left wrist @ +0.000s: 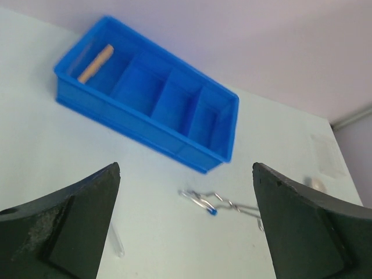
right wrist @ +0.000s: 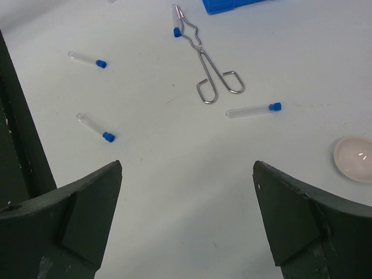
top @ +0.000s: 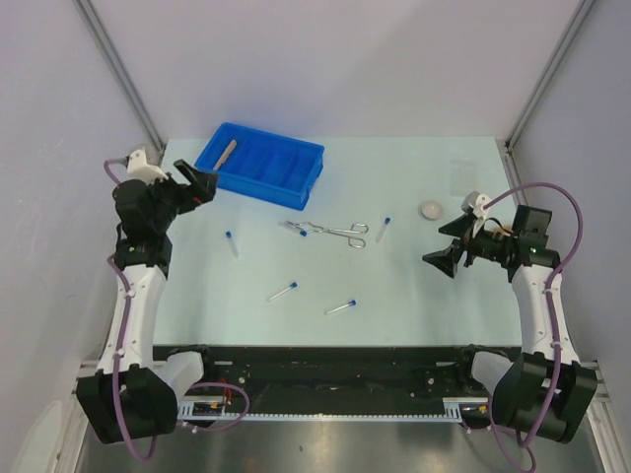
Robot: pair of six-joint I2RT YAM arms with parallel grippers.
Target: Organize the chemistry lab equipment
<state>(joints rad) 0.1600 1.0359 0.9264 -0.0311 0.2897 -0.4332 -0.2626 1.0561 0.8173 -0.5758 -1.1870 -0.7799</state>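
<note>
Several clear blue-capped tubes lie loose on the table, among them one (top: 283,292) near the middle and another (right wrist: 254,110) by the tongs' handles. The metal tongs (top: 335,232) lie flat at mid-table, a tube (left wrist: 214,211) against their tips. A wooden stick (left wrist: 96,63) rests in the blue bin's left end compartment. The small white dish (top: 431,209) sits at the right. My left gripper (top: 202,184) hangs open and empty just left of the bin. My right gripper (top: 446,254) is open and empty too, below the dish, above bare table (right wrist: 187,164).
The blue compartmented bin (top: 261,166) stands at the back left, its other compartments empty. A faint patch (top: 461,177) marks the table at the back right. Grey walls and metal frame posts close in the table's sides and back.
</note>
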